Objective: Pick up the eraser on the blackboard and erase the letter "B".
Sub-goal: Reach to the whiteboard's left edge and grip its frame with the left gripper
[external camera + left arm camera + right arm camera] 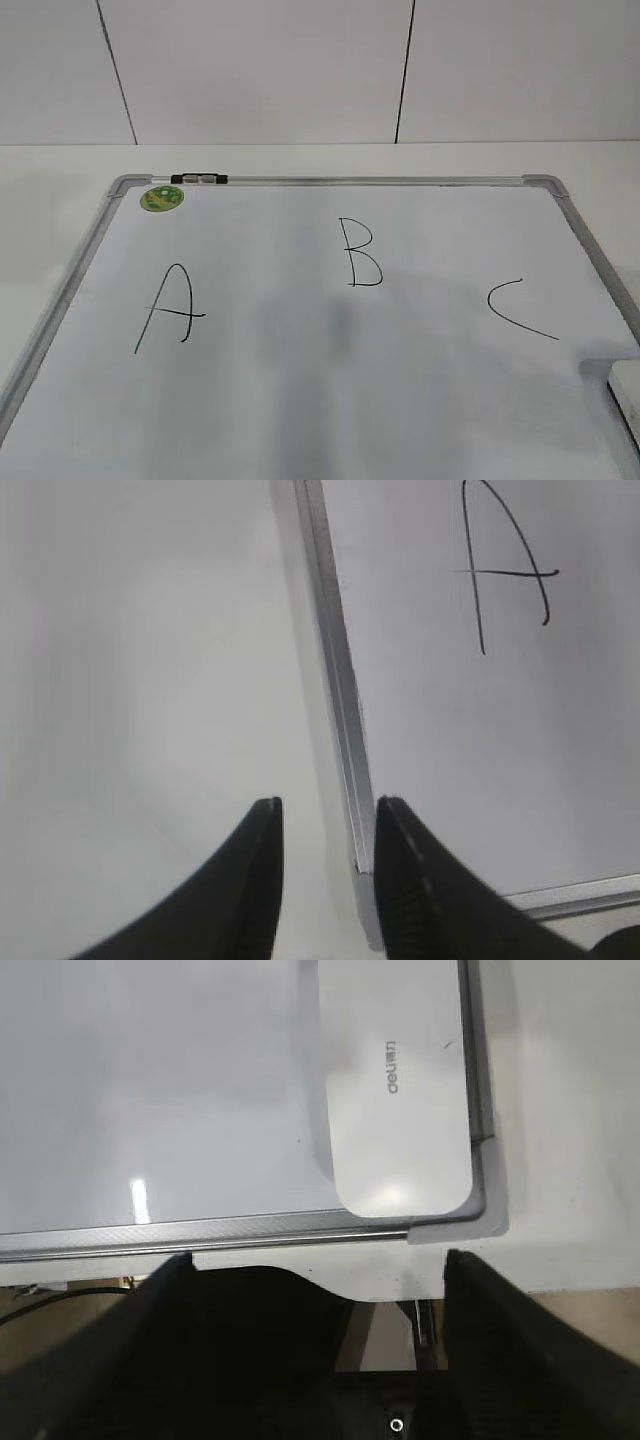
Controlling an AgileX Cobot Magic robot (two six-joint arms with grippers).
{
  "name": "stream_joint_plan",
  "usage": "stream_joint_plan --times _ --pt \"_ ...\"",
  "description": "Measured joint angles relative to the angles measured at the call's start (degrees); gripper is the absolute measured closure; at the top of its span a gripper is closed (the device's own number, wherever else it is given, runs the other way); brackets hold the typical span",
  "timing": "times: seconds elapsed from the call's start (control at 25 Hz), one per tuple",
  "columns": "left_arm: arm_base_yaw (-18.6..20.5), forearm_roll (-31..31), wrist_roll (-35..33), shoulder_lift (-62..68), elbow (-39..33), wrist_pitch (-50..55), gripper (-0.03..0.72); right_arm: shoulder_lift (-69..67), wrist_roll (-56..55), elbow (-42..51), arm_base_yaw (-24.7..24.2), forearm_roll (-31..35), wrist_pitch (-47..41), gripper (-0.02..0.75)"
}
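The blackboard [330, 390] is a white dry-erase board with a silver frame, lying flat on the table. The letter "B" [360, 252] is drawn in black at its middle. The white eraser [628, 390] lies at the board's near right corner, cut off by the edge of the exterior view; the right wrist view shows it [400, 1080] with grey lettering. My right gripper [318, 1257] is open, just short of the board's near edge, the eraser ahead of it. My left gripper [328, 805] is open over the board's left frame [340, 680]. Neither gripper shows in the exterior view.
A black "A" [170, 308] sits on the left and a curved "C" [518, 308] on the right of the board. A round green sticker [161, 198] and a black clip [198, 179] are at the far left corner. White table surrounds the board.
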State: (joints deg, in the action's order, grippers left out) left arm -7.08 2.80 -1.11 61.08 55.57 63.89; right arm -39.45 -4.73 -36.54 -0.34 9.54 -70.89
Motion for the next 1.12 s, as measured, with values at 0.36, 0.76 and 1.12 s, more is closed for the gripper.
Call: stream_joint_plan --times 0.36,0.76,1.12 --pt "0.0 0.0 0.0 23.2 8.4 -5.3 0.452 -8.0 -0.1 0.0 0.0 2.5 0.0 0.154" --pt "0.0 0.0 0.0 42.1 17.1 -7.8 0.452 -8.5 -0.1 0.0 0.0 3.0 0.0 0.154" --pt "0.0 -0.9 0.0 50.1 18.7 -11.5 0.452 -8.5 -0.1 0.0 0.0 3.0 0.0 0.154"
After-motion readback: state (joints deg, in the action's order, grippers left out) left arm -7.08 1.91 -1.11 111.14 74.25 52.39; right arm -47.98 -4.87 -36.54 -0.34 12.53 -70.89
